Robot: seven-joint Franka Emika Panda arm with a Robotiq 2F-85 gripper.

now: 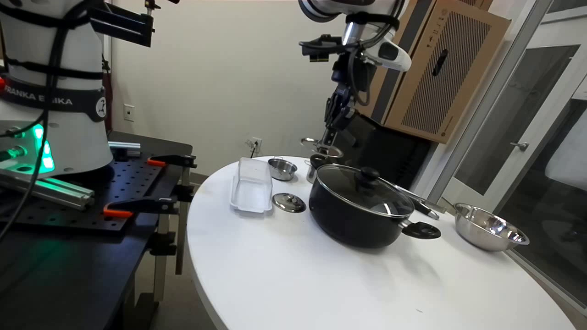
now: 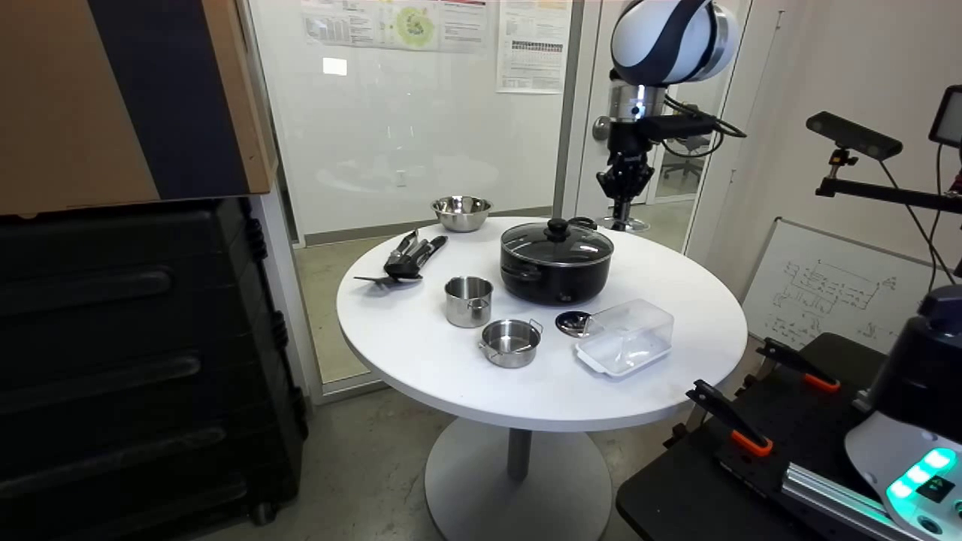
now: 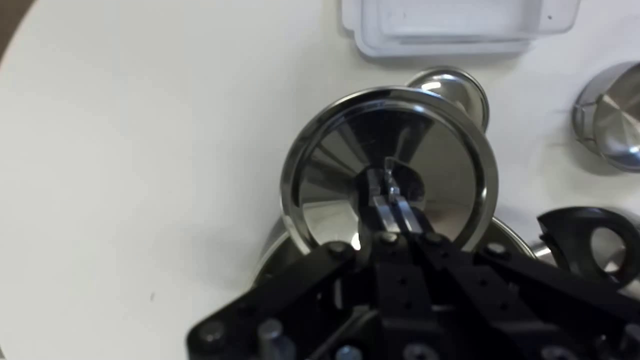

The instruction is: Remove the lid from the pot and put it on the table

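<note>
The dark glass lid (image 1: 341, 183) with its black knob sits on the black pot (image 1: 353, 227). The lid (image 2: 526, 242) and pot (image 2: 556, 284) also show in another exterior view. The pot stands on the white round table (image 1: 293, 279). My gripper (image 3: 391, 192) is shut on the handle of a small shiny steel lid (image 3: 450, 170) in the wrist view. In both exterior views the gripper (image 1: 326, 141) (image 2: 621, 214) holds this steel lid in the air. In the wrist view the steel lid and fingers cover most of the dark lid, including its knob.
A second small steel lid (image 2: 573, 323) lies near a see-through plastic container (image 2: 627, 338). Two small steel pots (image 2: 468, 300) (image 2: 511, 343), black utensils (image 2: 409, 259) and a steel bowl (image 2: 462, 214) stand around the black pot. A cardboard box (image 1: 442, 68) stands behind the arm.
</note>
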